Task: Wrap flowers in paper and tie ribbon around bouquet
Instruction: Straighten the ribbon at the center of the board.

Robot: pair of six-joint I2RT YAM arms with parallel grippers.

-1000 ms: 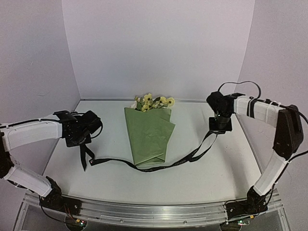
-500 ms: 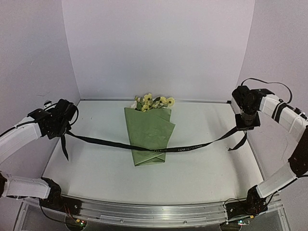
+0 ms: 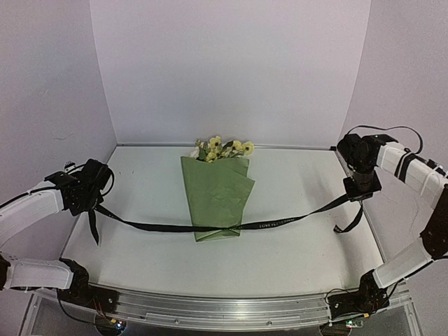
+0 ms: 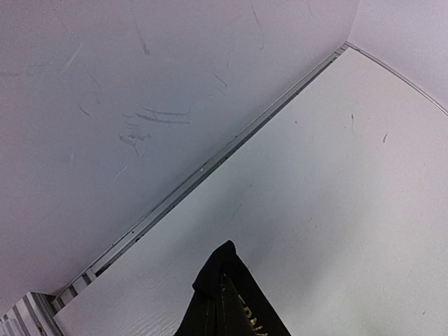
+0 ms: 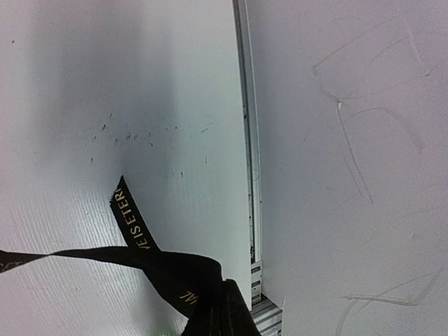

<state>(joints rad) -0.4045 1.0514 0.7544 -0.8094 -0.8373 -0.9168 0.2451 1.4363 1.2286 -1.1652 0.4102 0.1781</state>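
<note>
Ribbon [image 3: 280,223], long, narrow and black with faint pale lettering, stretches across the white table [image 3: 294,262] from near its left edge to near its right edge. It sags a little in the middle. It crosses the narrow lower end of the bouquet [image 3: 215,196], a cone of olive-green paper [image 3: 210,183] with small pale yellow and cream flowers [image 3: 222,148] and green leaves at its top. The ribbon appears to lie over the paper there, just above the cone's tip.

The bouquet lies flat at the middle of the table. Its blooms are close to the far edge and its tip points toward the near edge.

The left gripper [image 3: 93,203] is raised near the left edge, its fingers pressed together and pinching one end of the ribbon. A short loose tail hangs from it. The right gripper [image 3: 362,192] is raised near the right edge, likewise clamped on the other end, and a short tail curls down below it.

The left wrist view shows a black fold of lettered ribbon [image 4: 227,301] at the bottom over bare table. The right wrist view shows the ribbon [image 5: 171,269] twisting into the pinch, with its cut end angled up to the left.
</note>
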